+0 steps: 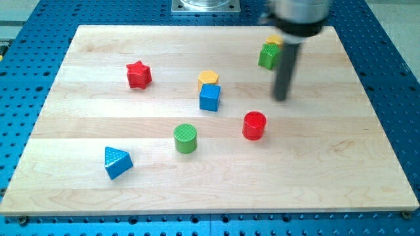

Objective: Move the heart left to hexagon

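Blue triangle (pixel 117 162) sat at the view's lower left on the wooden board (pixel 341 177), with the red star (pixel 138 75) well above it toward the top. Green cylinder (pixel 186 138) was left of centre and stood alone. Yellow hexagon (pixel 208 79) was at centre with the blue cube (pixel 210 98) touching its lower side, so its left side was free. Red cylinder (pixel 254 125) was right of centre. A green block (pixel 267 56), shape unclear, was at upper right. Just behind it was a yellow block (pixel 274 41), mostly hidden by the arm. That was likely the heart, though its outline couldn't be confirmed. My tip (pixel 281 98) was down on the board below and slightly right of that pair, not touching either, and above-right of the red cylinder. There were no fingers to report, just the bare rod. The heart looked like a small, light, rigid plastic piece that should slide easily on smooth wood and may spin if hit off-centre. There's nothing to grasp, so I'd judge contact belongs on its right side, square through the middle. The green block beside it risked being dragged along.
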